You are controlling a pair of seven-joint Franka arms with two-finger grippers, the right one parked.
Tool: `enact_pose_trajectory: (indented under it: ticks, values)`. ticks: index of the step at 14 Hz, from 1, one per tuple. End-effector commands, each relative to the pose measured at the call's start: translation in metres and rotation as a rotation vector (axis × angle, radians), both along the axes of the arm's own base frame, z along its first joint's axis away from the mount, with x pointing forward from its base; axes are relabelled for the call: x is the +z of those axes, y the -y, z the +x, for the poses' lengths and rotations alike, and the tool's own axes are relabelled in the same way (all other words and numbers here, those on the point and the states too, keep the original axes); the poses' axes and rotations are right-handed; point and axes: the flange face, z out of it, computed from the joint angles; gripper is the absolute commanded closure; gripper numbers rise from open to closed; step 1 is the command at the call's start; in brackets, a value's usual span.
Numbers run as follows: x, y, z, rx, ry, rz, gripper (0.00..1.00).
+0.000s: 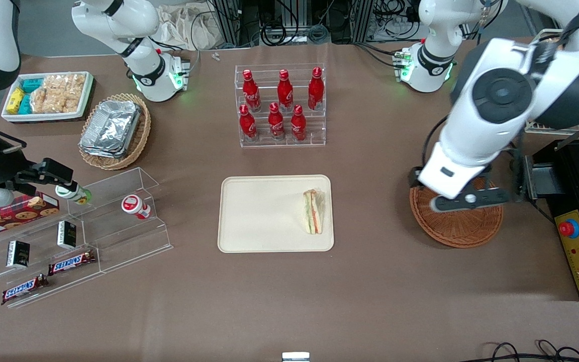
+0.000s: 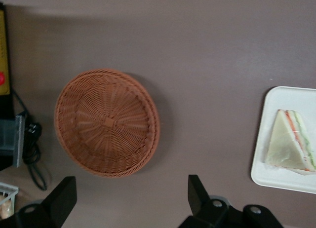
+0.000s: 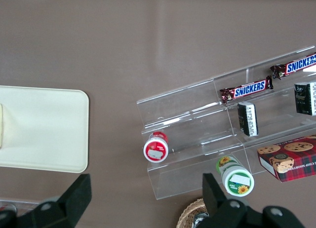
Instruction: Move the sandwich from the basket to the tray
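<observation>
Front view count: one sandwich (image 1: 313,211), one tray (image 1: 264,213), two baskets (image 1: 458,223).
Sandwich: on the tray, at its edge nearest the basket.
Gripper (image 2: 128,198): above the basket, jaws apart, holding nothing.
Cola bottles (image 1: 279,103): six.

From my seat the light reads as even, bright overhead light, with the table (image 1: 370,281) a flat matte brown and only soft shadows under the working arm and around the basket (image 1: 458,229). Glare is limited to the foil containers (image 1: 111,128) and the clear acrylic shelves (image 1: 118,216), which throw pale streaks. In the left wrist view the gripper (image 2: 131,201), hovering above the table near the basket, looks dark and soft-edged, while the sandwich (image 2: 292,146) on the tray (image 2: 276,176) looks slightly washed out.
</observation>
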Motion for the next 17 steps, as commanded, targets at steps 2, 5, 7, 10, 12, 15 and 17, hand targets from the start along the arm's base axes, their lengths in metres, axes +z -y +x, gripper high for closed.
enact_pose_trajectory:
  ticks: [2, 5, 7, 10, 12, 15, 17]
  values:
    - [0.003, -0.025, 0.001, 0.045, -0.038, -0.019, 0.0]
    - [0.013, -0.047, 0.003, 0.069, -0.018, -0.003, 0.0]
    - [0.015, -0.066, 0.005, 0.095, -0.016, -0.003, 0.0]
    - [0.022, -0.092, 0.007, 0.063, -0.011, 0.001, 0.0]
    - [0.042, -0.131, 0.004, 0.013, 0.007, -0.019, 0.0]
    - [0.057, -0.168, 0.0, -0.098, 0.012, -0.05, 0.0]
    - [0.063, -0.193, -0.002, -0.187, 0.011, -0.074, 0.0]
